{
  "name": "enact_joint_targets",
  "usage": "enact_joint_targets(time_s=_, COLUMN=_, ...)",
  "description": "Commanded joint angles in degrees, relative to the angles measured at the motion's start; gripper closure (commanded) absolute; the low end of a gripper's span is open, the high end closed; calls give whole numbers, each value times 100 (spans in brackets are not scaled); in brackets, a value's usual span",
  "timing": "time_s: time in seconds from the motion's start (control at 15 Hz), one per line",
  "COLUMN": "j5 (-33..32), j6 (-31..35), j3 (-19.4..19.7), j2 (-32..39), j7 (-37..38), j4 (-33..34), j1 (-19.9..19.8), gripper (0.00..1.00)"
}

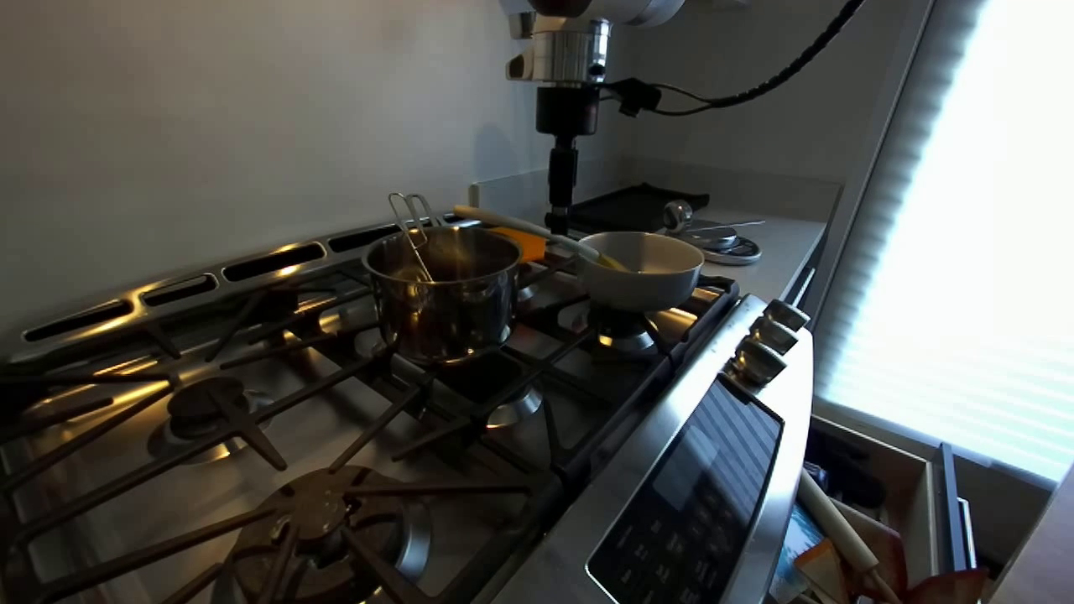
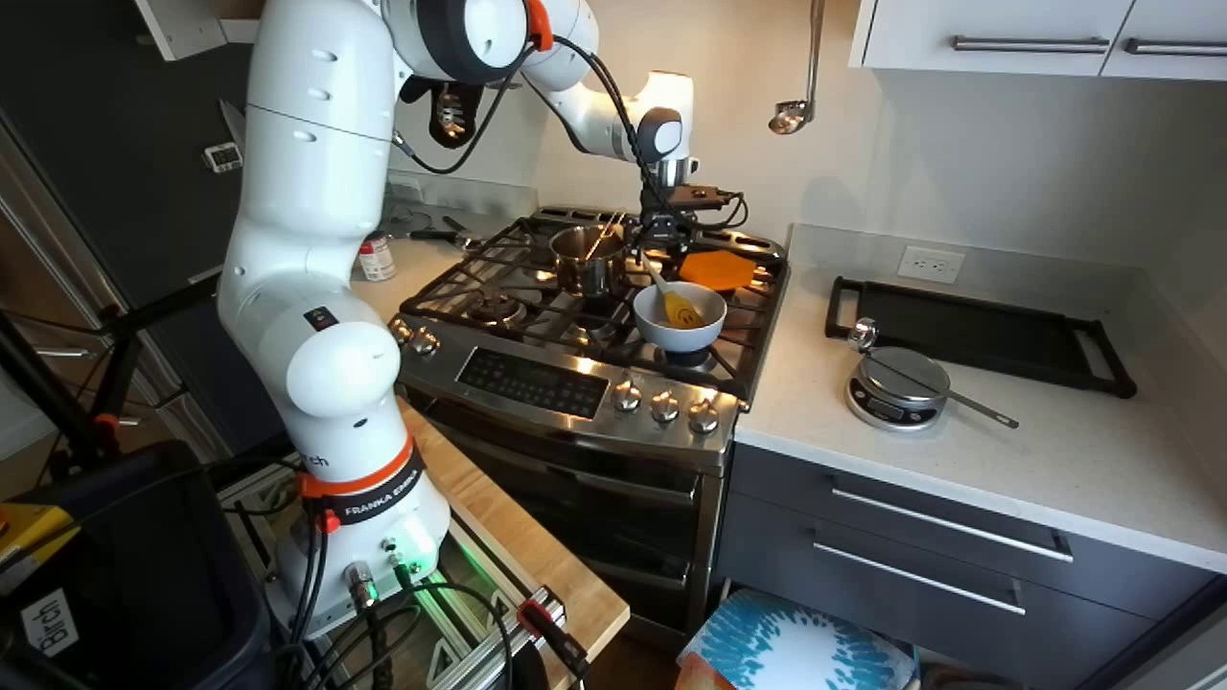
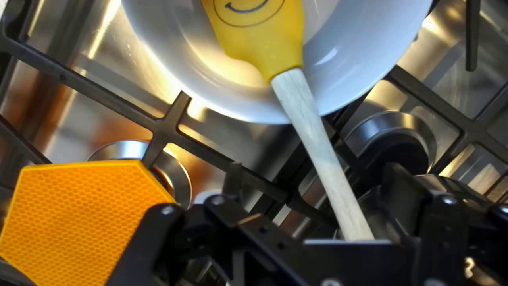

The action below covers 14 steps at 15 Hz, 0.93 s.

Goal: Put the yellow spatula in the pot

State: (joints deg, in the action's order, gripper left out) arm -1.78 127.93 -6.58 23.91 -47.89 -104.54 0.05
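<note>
The yellow spatula leans in the white bowl, its yellow blade (image 3: 266, 39) inside and its pale wooden handle (image 3: 317, 147) out over the rim. It shows in both exterior views, as the handle (image 1: 524, 224) and the blade (image 2: 682, 311). The pot (image 1: 445, 315) is a shiny steel saucepan on the grate beside the bowl; it also shows here (image 2: 585, 276), with wire utensils standing in it. My gripper (image 3: 317, 184) is open and points down, fingers apart on either side of the handle. It also shows in both exterior views (image 1: 558, 220) (image 2: 661, 245). The handle's far end is hidden in the wrist view.
The white bowl (image 2: 661, 335) stands on the front burner grate (image 3: 99, 93). An orange hexagonal mat (image 3: 79, 218) lies behind the bowl, close to my gripper's left finger. A black tray (image 2: 978, 331) and a scale with a lidded pan (image 2: 896, 383) are on the counter.
</note>
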Motion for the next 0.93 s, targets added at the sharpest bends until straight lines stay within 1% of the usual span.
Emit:
enact_joint_targets(time_s=0.0, j5=-100, j6=-146, j3=-71, j2=229, j7=-267, j4=210, j1=-25, gripper=42)
enact_joint_targets(time_s=0.07, j5=-113, j6=-155, j3=-70, j2=264, j7=-287, j4=239, j1=-21, gripper=51)
enact_joint_targets(time_s=0.2, j5=-92, j6=-157, j3=-87, j2=334, j7=-383, j4=297, j1=-32, gripper=65)
enact_joint_targets(time_s=0.27, j5=-87, j6=-168, j3=-89, j2=351, j7=-412, j4=308, j1=-30, gripper=74)
enact_joint_targets(time_s=0.47, j5=-92, j6=-185, j3=-99, j2=273, j7=-472, j4=303, j1=-19, gripper=96)
enact_joint_targets(time_s=0.53, j5=-102, j6=-176, j3=-97, j2=224, j7=-487, j4=292, j1=-8, gripper=99)
enact_joint_targets(time_s=0.6, j5=-108, j6=-157, j3=-104, j2=166, j7=-477, j4=286, j1=8, gripper=99)
enact_joint_targets(time_s=0.67, j5=-110, j6=-111, j3=-114, j2=160, j7=-484, j4=314, j1=15, gripper=96)
enact_joint_targets(time_s=0.73, j5=-129, j6=-137, j3=-119, j2=76, j7=-436, j4=301, j1=47, gripper=96)
enact_joint_targets(time_s=0.87, j5=-412, j6=-385, j3=-25, j2=-86, j7=-186, j4=372, j1=217, gripper=96)
